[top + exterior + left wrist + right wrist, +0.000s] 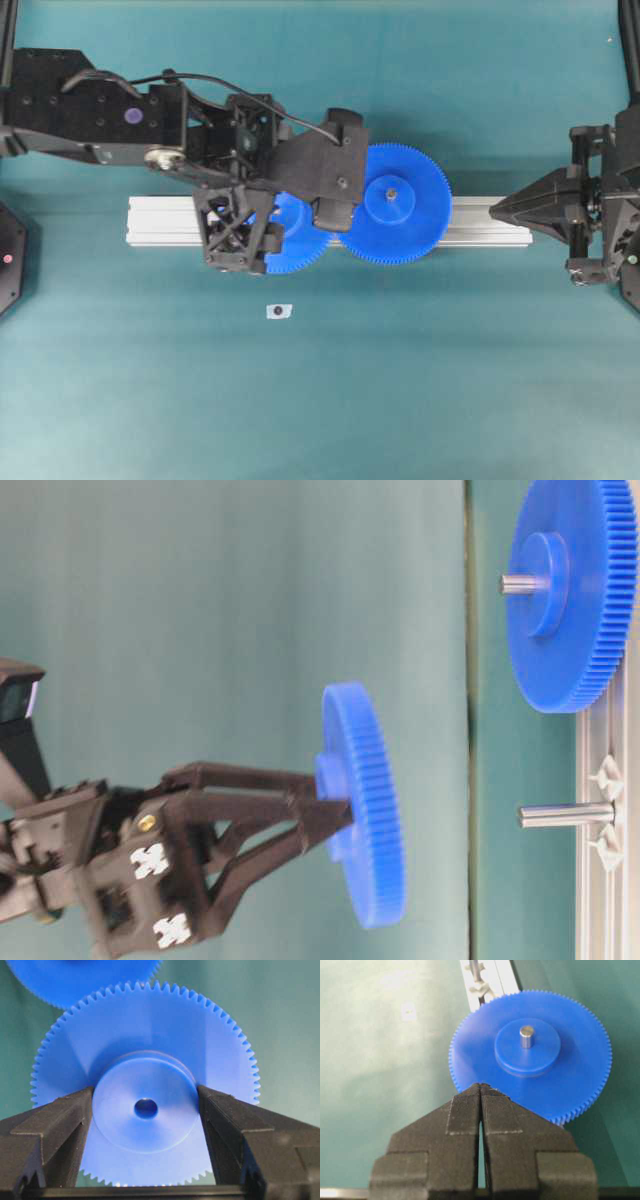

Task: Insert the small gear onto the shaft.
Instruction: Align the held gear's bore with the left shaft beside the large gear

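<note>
Left gripper [146, 1110]: two black fingers [55, 1125] pinch the raised round hub of the small blue plastic toothed gear [150, 1040], one finger on each side of the hub, its little central hole sitting midway between them. Toothed rim stands out well beyond the finger pads all round.

Table-level view: the small gear [368, 810] is held off the rail, face toward the short silvery metal shaft [565, 815] but apart from it, a clear gap between. The shaft stands out of the pale aluminium rail [605, 880], with small shiny mounting pieces at its foot.

From overhead, the left gripper [262, 222] and its gear [300, 240] hang over the rail [160, 222], just beside the larger blue gear [395, 203], which sits on the rail with a grey pin at its hub. Teeth of the two look close; touching or not, cannot tell.

Right gripper [480, 1091]: jaws closed on nothing, tips pointing at the larger gear [570, 1085] from the rail's right end.

A small pale tag with a dark dot [279, 311] lies on the teal table [450, 380], near the rail.
</note>
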Available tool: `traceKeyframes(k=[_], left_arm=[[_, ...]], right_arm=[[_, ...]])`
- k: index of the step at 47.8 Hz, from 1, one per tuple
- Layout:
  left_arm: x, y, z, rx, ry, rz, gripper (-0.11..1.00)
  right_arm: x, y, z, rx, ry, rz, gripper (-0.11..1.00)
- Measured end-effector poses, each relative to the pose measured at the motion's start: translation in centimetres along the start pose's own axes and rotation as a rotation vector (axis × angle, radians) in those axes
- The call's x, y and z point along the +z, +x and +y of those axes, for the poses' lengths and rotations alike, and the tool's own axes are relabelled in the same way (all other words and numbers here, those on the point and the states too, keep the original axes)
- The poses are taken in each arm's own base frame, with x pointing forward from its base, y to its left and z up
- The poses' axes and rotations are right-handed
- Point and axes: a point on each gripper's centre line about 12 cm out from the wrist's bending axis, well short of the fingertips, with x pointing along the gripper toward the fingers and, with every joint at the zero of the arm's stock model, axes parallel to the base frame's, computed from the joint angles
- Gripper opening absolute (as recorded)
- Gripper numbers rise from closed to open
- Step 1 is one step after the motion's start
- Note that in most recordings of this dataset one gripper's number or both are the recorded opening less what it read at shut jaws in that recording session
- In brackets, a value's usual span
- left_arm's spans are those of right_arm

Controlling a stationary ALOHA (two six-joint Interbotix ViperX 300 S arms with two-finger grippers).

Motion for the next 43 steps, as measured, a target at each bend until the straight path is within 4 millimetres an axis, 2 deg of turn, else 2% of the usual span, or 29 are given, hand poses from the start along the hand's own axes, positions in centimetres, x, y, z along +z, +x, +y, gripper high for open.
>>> traceKeyframes(k=[18,24,36,43], left_arm=[[-2.1,1.9,1.7,0.013,-0.024,0.047,0.69],[-2.3,2.5,1.6,0.012,-0.022,0.041,0.69],[-3.3,5.0,1.4,0.011,-0.050,0.049,0.69],[-3.4,5.4,1.4,0.013,-0.065,0.037,0.69]], right_arm=[[0.0,0.0,0.0,0.000,0.000,0.000,0.00],[0.0,0.0,0.0,0.000,0.000,0.000,0.00],[-0.1,0.0,0.0,0.000,0.000,0.002,0.00],[-0.1,0.0,0.0,0.001,-0.001,0.002,0.00]])
